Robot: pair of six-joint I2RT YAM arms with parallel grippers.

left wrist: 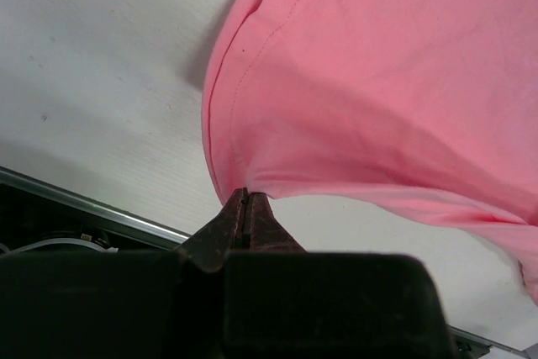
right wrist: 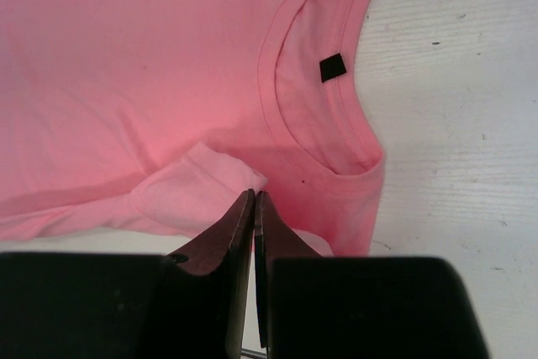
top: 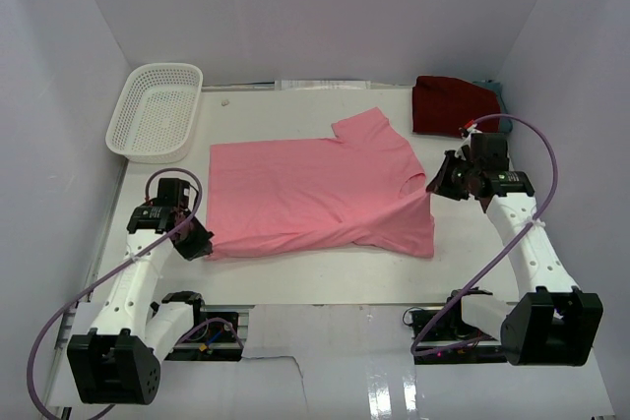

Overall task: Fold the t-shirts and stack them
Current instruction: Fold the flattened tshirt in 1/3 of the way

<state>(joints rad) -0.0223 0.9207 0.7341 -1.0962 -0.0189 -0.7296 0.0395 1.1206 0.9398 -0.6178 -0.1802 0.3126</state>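
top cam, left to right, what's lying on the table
white basket → pink t-shirt → dark red t-shirt

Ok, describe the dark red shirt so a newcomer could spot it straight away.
Start at the white table and go to its far right corner. There lies the dark red t-shirt, gathered in a compact pile. Unlike the pink t-shirt spread wide mid-table, it is small, dark and bundled.

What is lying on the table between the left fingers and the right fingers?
The pink t-shirt spans that stretch, as the top view shows.
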